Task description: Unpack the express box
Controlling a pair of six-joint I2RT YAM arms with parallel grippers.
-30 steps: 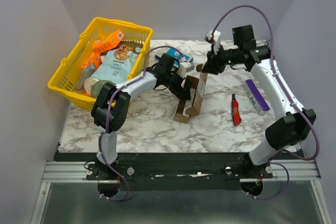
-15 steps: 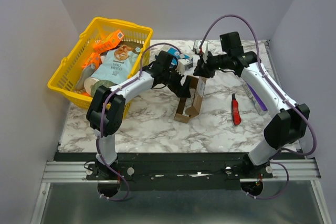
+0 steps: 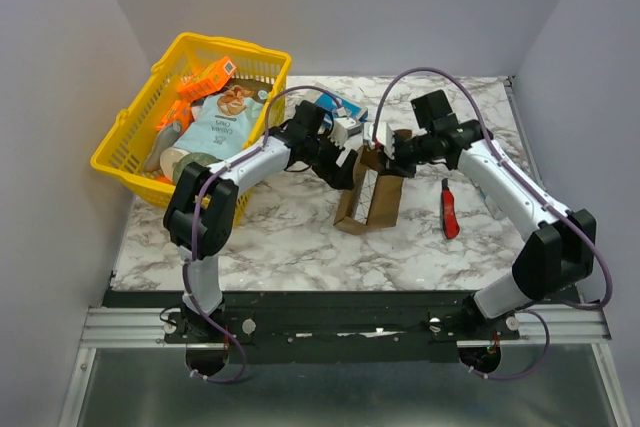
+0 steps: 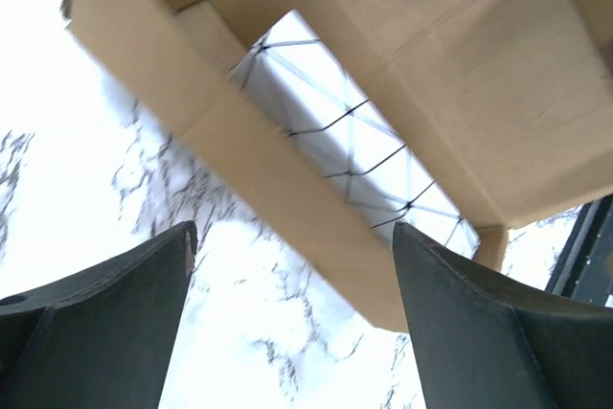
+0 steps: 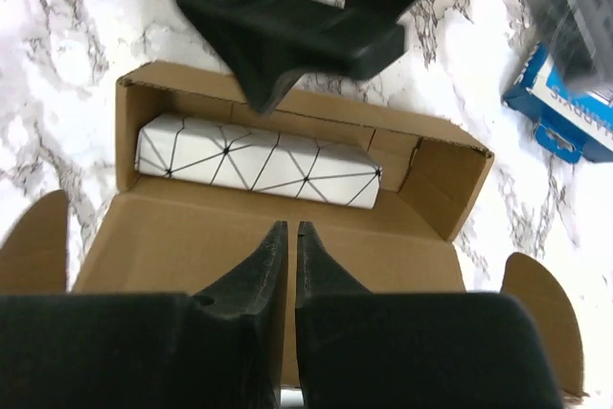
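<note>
The express box [image 3: 352, 209], a long brown carton, lies open in the middle of the marble table. Its lid flap [image 5: 192, 237] is folded out toward the right. Inside lies a white packet with black line pattern [image 5: 259, 162], also seen in the left wrist view [image 4: 354, 141]. My right gripper [image 5: 287, 227] is shut, its tips just over the inner face of the lid, and it shows in the top view [image 3: 388, 162]. My left gripper [image 4: 292, 229] is open and empty beside the box's left wall [image 4: 287, 208], at the far end of the box [image 3: 345, 165].
A yellow basket [image 3: 130, 137] full of packets stands at the back left. A small blue-and-white box [image 3: 345, 107] lies behind the carton. A red-handled tool [image 3: 449, 209] lies to the right of the carton, under my right arm.
My right gripper has moved down and left toward the box, and the lid flap has gone from upright to folded out. My left gripper has stayed by the box's left side.
</note>
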